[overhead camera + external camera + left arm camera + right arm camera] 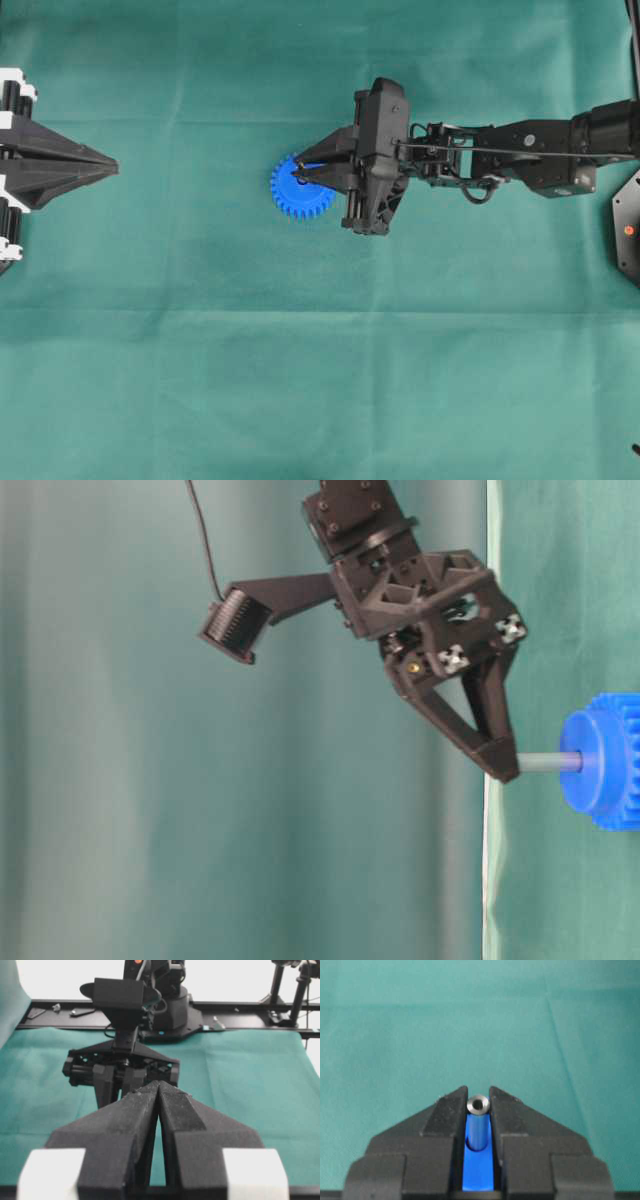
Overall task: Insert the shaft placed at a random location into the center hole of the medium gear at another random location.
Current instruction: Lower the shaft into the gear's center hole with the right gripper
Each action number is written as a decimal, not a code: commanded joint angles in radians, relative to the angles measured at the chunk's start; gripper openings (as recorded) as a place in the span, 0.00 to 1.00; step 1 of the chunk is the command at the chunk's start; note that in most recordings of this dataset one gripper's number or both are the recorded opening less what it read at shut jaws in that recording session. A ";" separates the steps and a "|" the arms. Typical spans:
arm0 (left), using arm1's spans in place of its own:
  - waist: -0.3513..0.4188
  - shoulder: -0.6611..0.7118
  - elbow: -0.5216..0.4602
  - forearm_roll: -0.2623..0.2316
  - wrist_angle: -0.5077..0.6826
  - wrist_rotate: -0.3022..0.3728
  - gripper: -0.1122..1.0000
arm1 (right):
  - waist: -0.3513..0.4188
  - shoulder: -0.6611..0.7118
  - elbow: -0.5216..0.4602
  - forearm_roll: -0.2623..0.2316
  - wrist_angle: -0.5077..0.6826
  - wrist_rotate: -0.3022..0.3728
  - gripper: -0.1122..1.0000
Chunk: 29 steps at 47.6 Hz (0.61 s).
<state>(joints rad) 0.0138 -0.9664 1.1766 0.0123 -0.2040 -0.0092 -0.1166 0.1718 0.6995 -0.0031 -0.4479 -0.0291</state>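
The right gripper hangs over the medium gear, its two black fingers clamped on the upper end of the shaft, a thin silvery-grey pin. In the table-level view, which shows the scene turned on its side, the shaft runs straight from the fingertips to the blue gear's raised hub, and its far end meets the hub at the middle of the flat face; how far it has entered the center hole cannot be told, since the hole itself is hidden by the pin. The right wrist view looks down the pin's hollow top, which sits between the fingertips with the blue gear directly below it in the gap. The gear lies flat on the green cloth near the middle of the table. Well apart, at the left edge of the overhead view, the left gripper rests with its fingers pressed together, holding nothing.
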 commanded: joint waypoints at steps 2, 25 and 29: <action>0.003 0.008 -0.021 0.002 -0.005 -0.002 0.10 | 0.002 0.000 -0.023 0.003 -0.021 0.000 0.22; 0.002 0.009 -0.021 0.002 -0.005 -0.002 0.10 | 0.002 0.025 -0.025 0.008 -0.023 0.000 0.22; 0.002 0.009 -0.021 0.002 -0.005 -0.002 0.10 | 0.002 0.037 -0.028 0.008 -0.023 0.000 0.22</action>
<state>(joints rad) 0.0138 -0.9649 1.1750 0.0107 -0.2040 -0.0092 -0.1166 0.2163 0.6949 0.0015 -0.4541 -0.0291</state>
